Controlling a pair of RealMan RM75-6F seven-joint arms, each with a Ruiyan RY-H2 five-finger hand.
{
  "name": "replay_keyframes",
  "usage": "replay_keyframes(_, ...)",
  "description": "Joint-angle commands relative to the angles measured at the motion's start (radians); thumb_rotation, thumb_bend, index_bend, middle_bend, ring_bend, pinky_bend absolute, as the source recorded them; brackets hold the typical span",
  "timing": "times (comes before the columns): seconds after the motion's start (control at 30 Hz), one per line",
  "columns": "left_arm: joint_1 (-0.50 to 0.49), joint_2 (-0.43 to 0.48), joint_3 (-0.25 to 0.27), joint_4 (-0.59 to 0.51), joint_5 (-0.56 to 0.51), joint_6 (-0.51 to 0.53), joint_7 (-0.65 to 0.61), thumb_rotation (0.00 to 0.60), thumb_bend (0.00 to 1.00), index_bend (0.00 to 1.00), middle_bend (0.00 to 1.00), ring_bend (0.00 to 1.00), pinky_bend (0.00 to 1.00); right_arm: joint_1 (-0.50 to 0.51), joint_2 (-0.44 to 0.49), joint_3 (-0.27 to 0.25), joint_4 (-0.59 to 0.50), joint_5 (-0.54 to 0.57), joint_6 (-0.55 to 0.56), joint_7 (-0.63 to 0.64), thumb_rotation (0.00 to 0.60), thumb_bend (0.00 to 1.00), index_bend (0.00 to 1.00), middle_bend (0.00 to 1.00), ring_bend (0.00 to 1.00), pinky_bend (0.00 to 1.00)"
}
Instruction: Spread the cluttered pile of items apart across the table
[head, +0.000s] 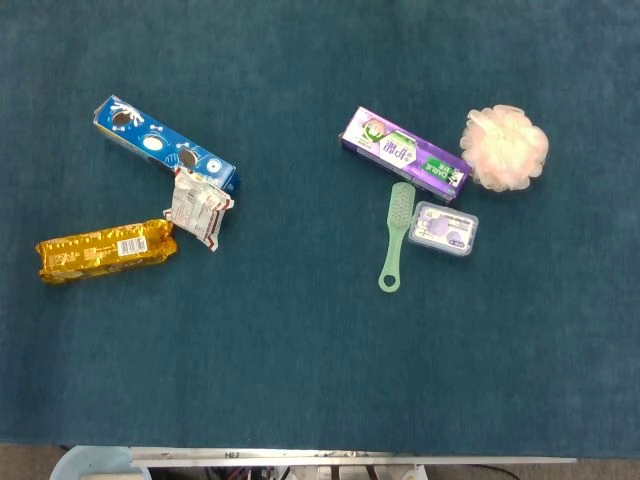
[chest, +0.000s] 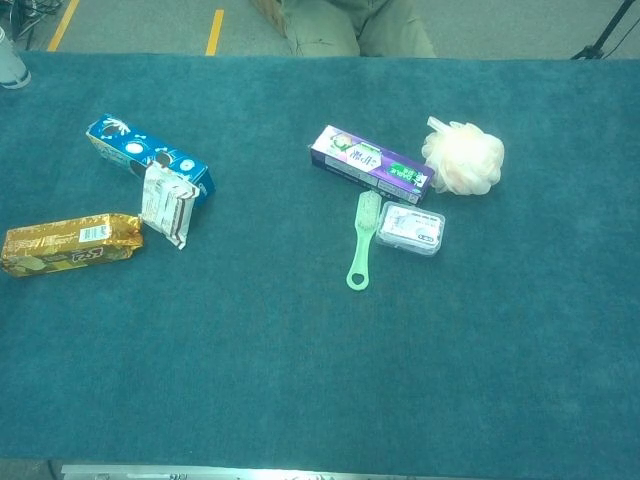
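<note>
Neither hand shows in either view. On the left lie a blue cookie box (head: 165, 147) (chest: 147, 158), a small white and red packet (head: 198, 209) (chest: 165, 206) touching its lower end, and a gold wrapped pack (head: 106, 251) (chest: 70, 242). On the right a purple toothpaste box (head: 405, 153) (chest: 371, 164) lies beside a pink bath pouf (head: 505, 147) (chest: 464, 157). Just below the box sit a green brush (head: 395, 236) (chest: 362, 239) and a small clear case (head: 444, 229) (chest: 411, 228).
The teal table cloth (head: 300, 360) stretches wide below and between the two groups. A person's legs (chest: 355, 25) stand beyond the far edge. The front table edge (head: 350, 455) runs along the bottom of the head view.
</note>
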Motion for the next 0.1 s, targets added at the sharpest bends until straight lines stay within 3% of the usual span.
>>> replay_keyframes(0.03,0.004,-0.002,-0.001,-0.006,0.001,-0.001,0.005,0.6,0.37,0.22,0.07,0.04,0.19,-0.025,-0.001,0.02,0.011,-0.013,0.003,0.012,0.443,0.57,0.05,0.25,0.08,0.23)
replay_keyframes(0.1,0.005,-0.004,-0.002,-0.006,0.0,-0.004,0.01,0.6,0.37,0.22,0.07,0.04,0.19,-0.037,-0.002,0.03,0.014,-0.019,0.0,0.016,0.444,0.57,0.05,0.25,0.08,0.23)
